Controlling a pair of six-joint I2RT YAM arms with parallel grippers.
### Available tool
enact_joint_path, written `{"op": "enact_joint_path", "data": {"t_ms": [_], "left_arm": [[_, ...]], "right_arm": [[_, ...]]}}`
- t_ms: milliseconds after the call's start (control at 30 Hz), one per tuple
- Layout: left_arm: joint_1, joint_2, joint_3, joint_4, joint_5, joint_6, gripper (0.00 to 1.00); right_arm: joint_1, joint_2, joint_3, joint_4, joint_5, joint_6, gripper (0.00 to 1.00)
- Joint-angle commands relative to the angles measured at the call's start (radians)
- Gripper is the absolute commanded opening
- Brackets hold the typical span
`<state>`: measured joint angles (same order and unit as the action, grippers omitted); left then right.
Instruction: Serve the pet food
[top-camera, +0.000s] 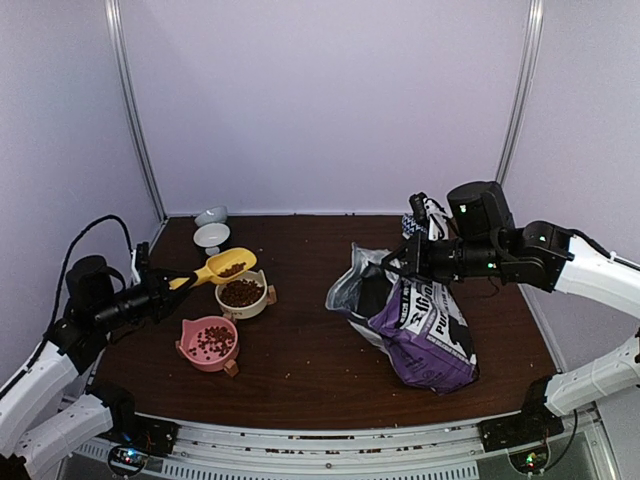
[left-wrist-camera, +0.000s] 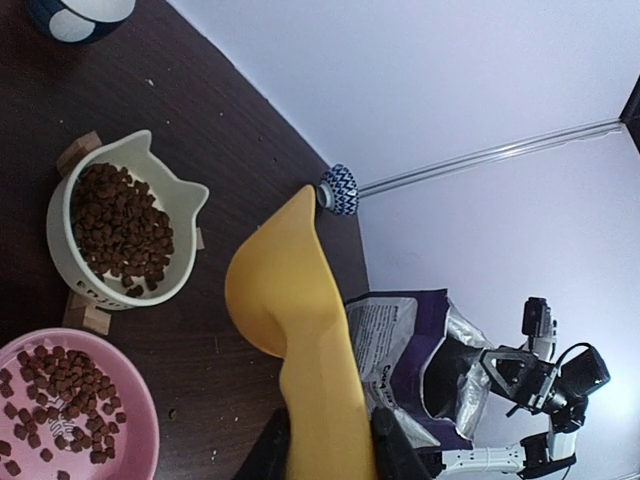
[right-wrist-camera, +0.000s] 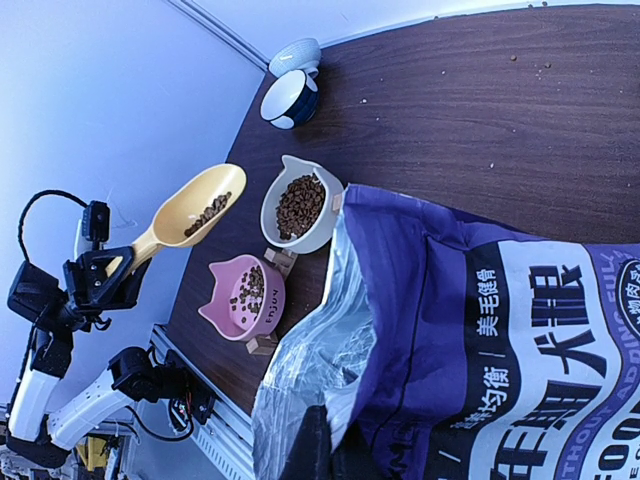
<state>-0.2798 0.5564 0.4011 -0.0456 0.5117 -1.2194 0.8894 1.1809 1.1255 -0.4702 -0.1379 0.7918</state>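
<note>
Left gripper (top-camera: 172, 287): at the near left of the surface (top-camera: 310, 350), pinching the handle of the yellow scoop (top-camera: 225, 266), jaws partly closed around it.
Yellow scoop: held in the air, just left of and beyond the white bowl, bowl end pointing right and far; handle end in the left gripper.
Pet food (top-camera: 241, 292): dark brown kibble in three places: a small heap in the yellow scoop, a fuller heap in the white cat-ear bowl (top-camera: 240, 314), a thinner scatter in the pink cat-ear bowl (top-camera: 205, 364).
White cat-ear bowl: left of centre, resting on a wooden stand (left-wrist-camera: 80, 155).
Pink cat-ear bowl: nearer and slightly left of the white one, just beside it, also on a wooden stand.
Right gripper (top-camera: 395, 262): pressed together on the upper edge of the purple bag (top-camera: 430, 335), at the mouth.
Purple bag: right of centre, leaning, mouth facing left with silver lining showing; white printed panel on the side.
Far left corner: small white bowl (top-camera: 211, 236) and pale blue bowl (top-camera: 211, 214), one behind the other, well apart from the scoop.
Far edge, behind the bag: small blue-and-white patterned object (left-wrist-camera: 338, 190), kind not clear.
Surface: dark wood, a few stray crumbs scattered.
</note>
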Motion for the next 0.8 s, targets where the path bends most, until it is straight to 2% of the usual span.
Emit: {"op": "enact_joint_path", "data": {"t_ms": [0,233,767], "left_arm": [[0.038,-0.051,-0.027,-0.067,0.037,0.064,0.0],[0.066,-0.1,-0.05,-0.135,0.032,0.078,0.0],[0.07,-0.376,-0.049,-0.422,-0.065,0.02,0.0]], "right_arm": [[-0.01,-0.015,-0.003,0.101,-0.001,-0.005,0.0],[-0.012,-0.012,0.002,0.095,-0.005,-0.007,0.0],[-0.023,0.003,0.011,0.099,-0.038,-0.02,0.0]]}}
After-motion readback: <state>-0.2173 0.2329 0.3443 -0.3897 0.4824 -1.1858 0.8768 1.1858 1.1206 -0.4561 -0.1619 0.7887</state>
